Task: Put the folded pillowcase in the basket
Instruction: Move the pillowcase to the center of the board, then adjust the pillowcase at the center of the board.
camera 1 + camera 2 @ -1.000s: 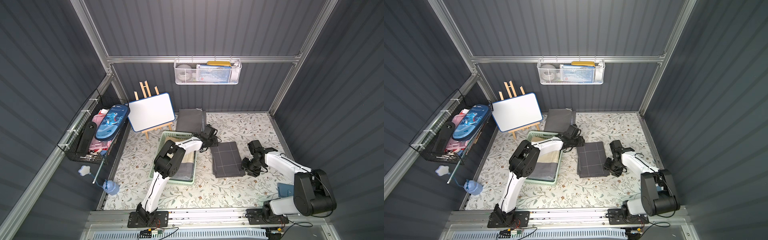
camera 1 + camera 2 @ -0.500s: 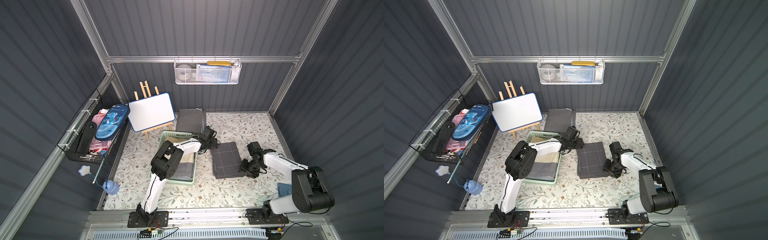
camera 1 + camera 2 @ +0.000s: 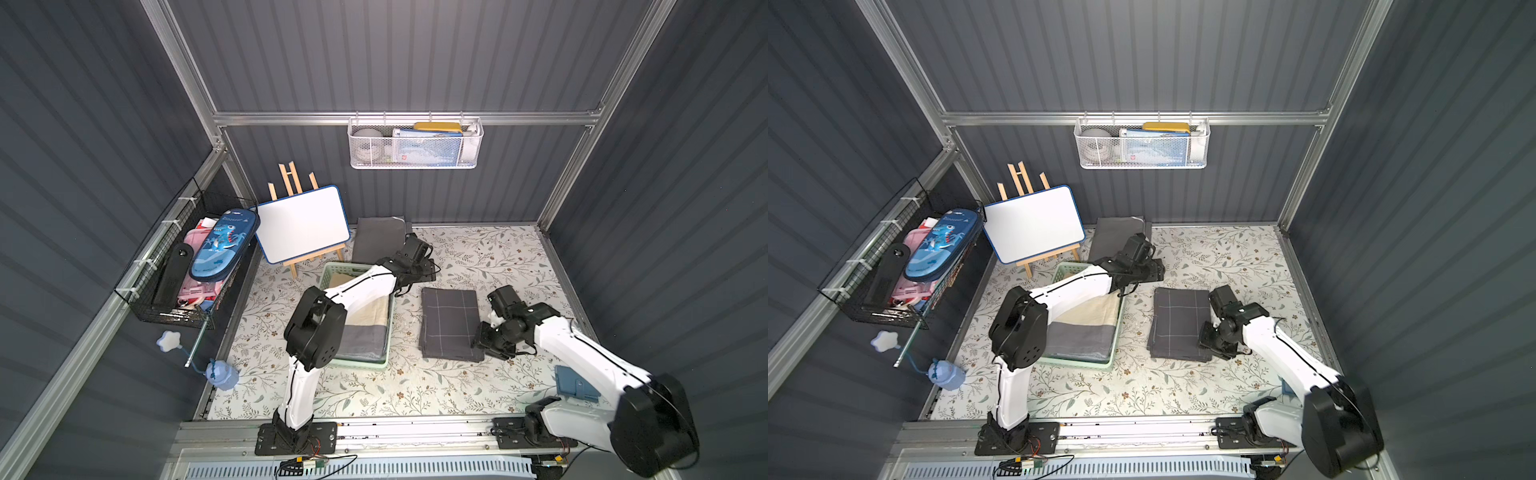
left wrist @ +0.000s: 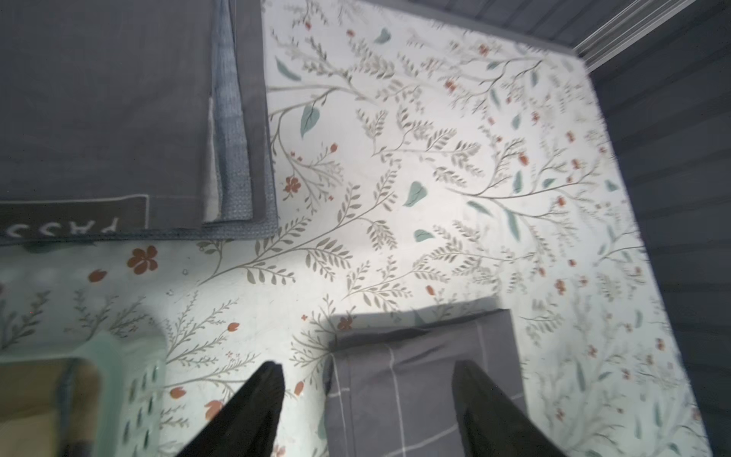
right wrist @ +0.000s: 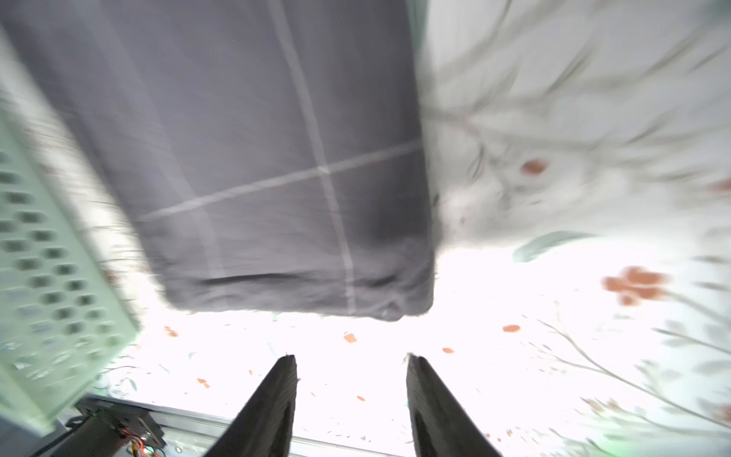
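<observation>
Grey and checked, the folded pillowcase (image 3: 451,324) lies flat on the desk (image 3: 478,386) beside the basket (image 3: 390,332), our left fingers (image 4: 253,403) and right fingers (image 5: 273,395) parted and empty near opposite corners, so we should pinch through every layer together.

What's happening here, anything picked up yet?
Not yet. The pillowcase lies folded on the table beside the basket, not in it. The left gripper is open over its far corner. The right gripper is open just off its near right corner. Neither holds it. The basket already has folded cloth inside.
</observation>
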Motion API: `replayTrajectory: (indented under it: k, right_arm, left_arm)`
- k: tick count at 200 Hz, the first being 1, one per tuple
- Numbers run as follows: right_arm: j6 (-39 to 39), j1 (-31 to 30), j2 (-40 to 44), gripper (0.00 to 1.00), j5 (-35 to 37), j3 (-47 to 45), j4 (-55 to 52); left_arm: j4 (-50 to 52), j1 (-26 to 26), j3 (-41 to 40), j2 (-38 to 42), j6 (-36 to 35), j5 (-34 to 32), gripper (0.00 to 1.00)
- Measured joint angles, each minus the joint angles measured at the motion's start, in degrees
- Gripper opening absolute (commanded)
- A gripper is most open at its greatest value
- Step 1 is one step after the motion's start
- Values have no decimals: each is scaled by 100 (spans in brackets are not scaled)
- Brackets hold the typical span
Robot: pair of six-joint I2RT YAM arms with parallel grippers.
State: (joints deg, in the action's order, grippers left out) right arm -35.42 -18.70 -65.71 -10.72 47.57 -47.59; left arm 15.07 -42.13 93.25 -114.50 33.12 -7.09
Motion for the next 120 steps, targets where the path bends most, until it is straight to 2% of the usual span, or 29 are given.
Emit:
replayTrajectory:
  k: [11,25,29,45,78,120]
  right_arm:
    - [63,7,164,50,164,380,-59]
    - [181,7,2,41,275,763,-39]
    - [186,7,-118,35,291,861,-26]
    - [354,7,-968,0,201,1298,153]
    - [505,7,-3281,0,-157,2286,730]
    - [625,7,-4872,0,-428,3335,992]
  left_arm:
    - [-2,0,-42,282,0,2,73]
    - [-31,0,-63,595,11,0,73]
    - [-44,0,-70,656,22,2,73]
    - [-87,0,-120,901,103,-9,73]
    - [-140,0,-553,1322,214,-15,73]
    - [-256,2,-1314,1639,323,-2,73]
